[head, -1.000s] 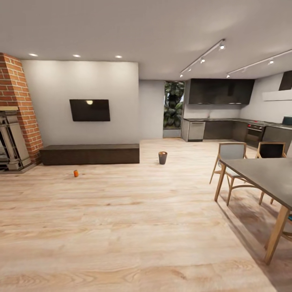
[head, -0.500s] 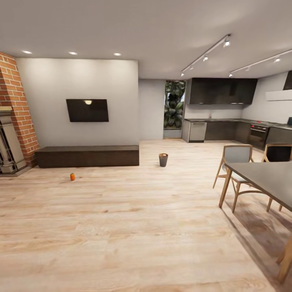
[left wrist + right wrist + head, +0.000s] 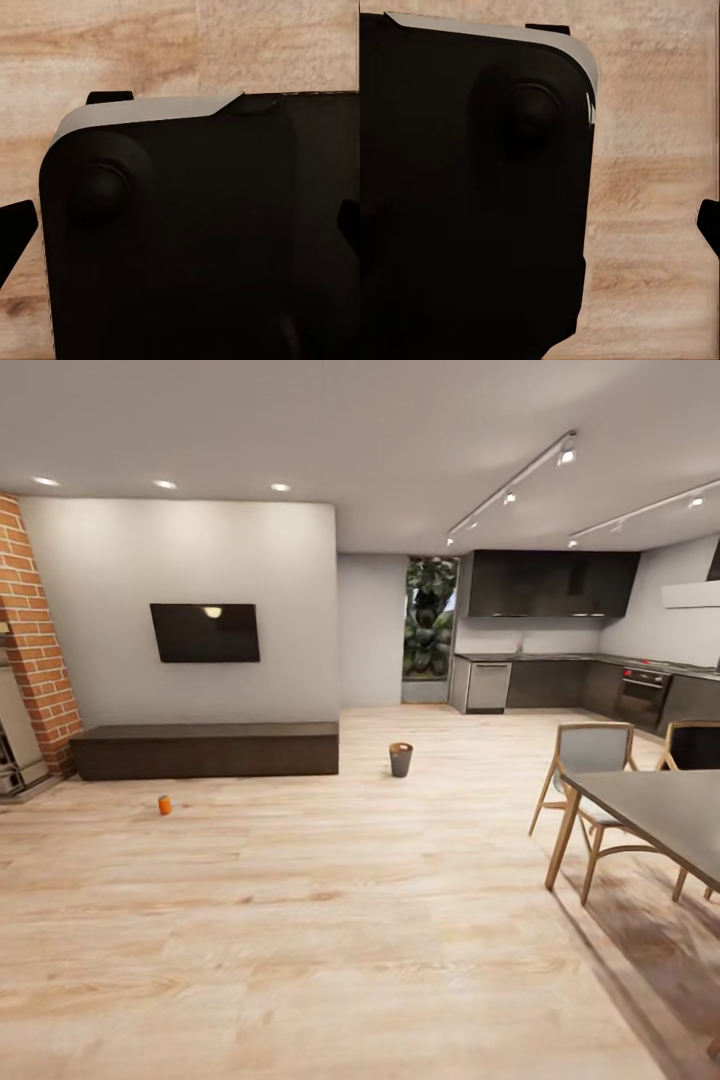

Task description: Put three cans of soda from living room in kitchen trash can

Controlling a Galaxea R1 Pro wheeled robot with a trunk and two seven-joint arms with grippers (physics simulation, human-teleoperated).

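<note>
While the robot stands well back on the plank floor (image 3: 330, 940), findings are as follows.

Soda can: one orange can (image 3: 164, 805) stands upright on the floor at far left, just in front of the low dark bench (image 3: 205, 749) under the wall TV (image 3: 205, 632).
Other cans: two are not located in the head view.
Trash can: small tapered bin (image 3: 400, 759) on the floor at far centre, right of the bench end, between living area and kitchen (image 3: 560, 680); well apart from the orange can.
End effectors: both wrist views look down past a dark housing (image 3: 195, 240) onto floor; whether the fingers are spread or pressed together cannot be told.
Risk, approach: the dining table (image 3: 660, 810) and chairs (image 3: 590, 770) stand near right; a wide turn could clip them.
Risk, pickup: the can likely tips or rolls if nudged off-centre.
Obscured: brick chimney (image 3: 35, 650) cut off at left edge; bin interior too small to judge.
</note>
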